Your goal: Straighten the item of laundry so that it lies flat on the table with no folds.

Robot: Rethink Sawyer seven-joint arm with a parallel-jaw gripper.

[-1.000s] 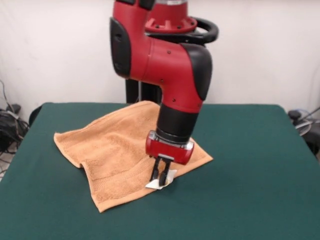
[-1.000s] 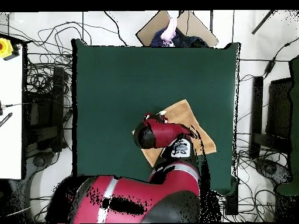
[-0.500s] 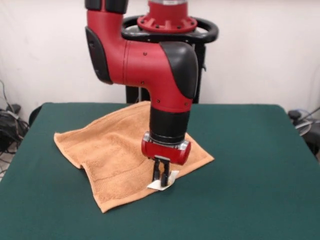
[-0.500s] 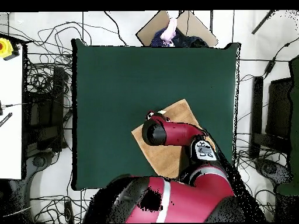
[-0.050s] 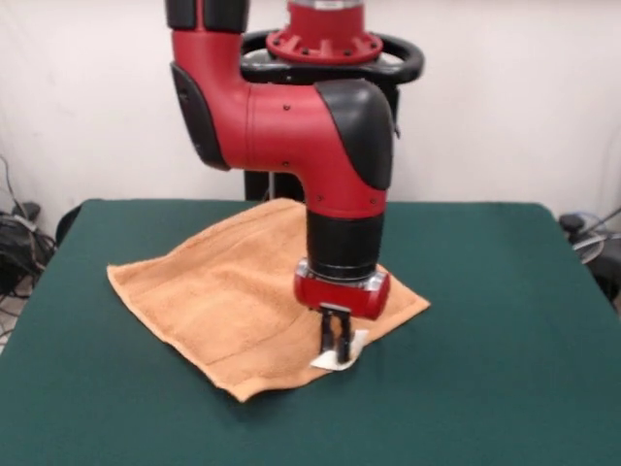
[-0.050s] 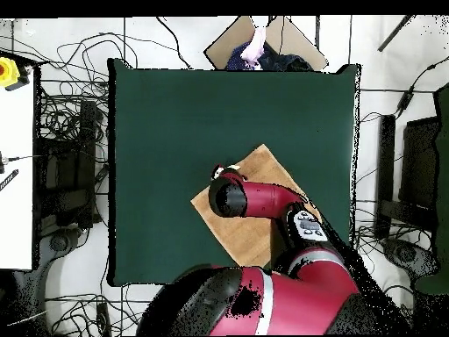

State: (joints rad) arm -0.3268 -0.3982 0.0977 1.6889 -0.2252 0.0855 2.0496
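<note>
The item of laundry (image 5: 223,301), an orange-tan towel, lies spread like a diamond on the green table (image 5: 505,340), nearly flat with shallow ripples. Its front corner curls up slightly. The gripper (image 5: 336,349) points straight down at the towel's front right edge. Its fingers are pressed together on the edge where the small white tag (image 5: 353,345) shows. In the overhead view the red arm crosses the middle of the towel (image 6: 267,168), leaving much of it showing on both sides. The gripper is hidden under the arm there.
Cables lie around the table on all sides in the overhead view. A white bench (image 6: 17,175) with a yellow button box stands beyond the left edge. A brown board (image 6: 285,39) lies past the top edge. Dark gear (image 6: 421,167) sits at the right.
In the front view the gripper has moved right, dragging the towel's edge with it. The fold at the towel's front left has opened out flat.
</note>
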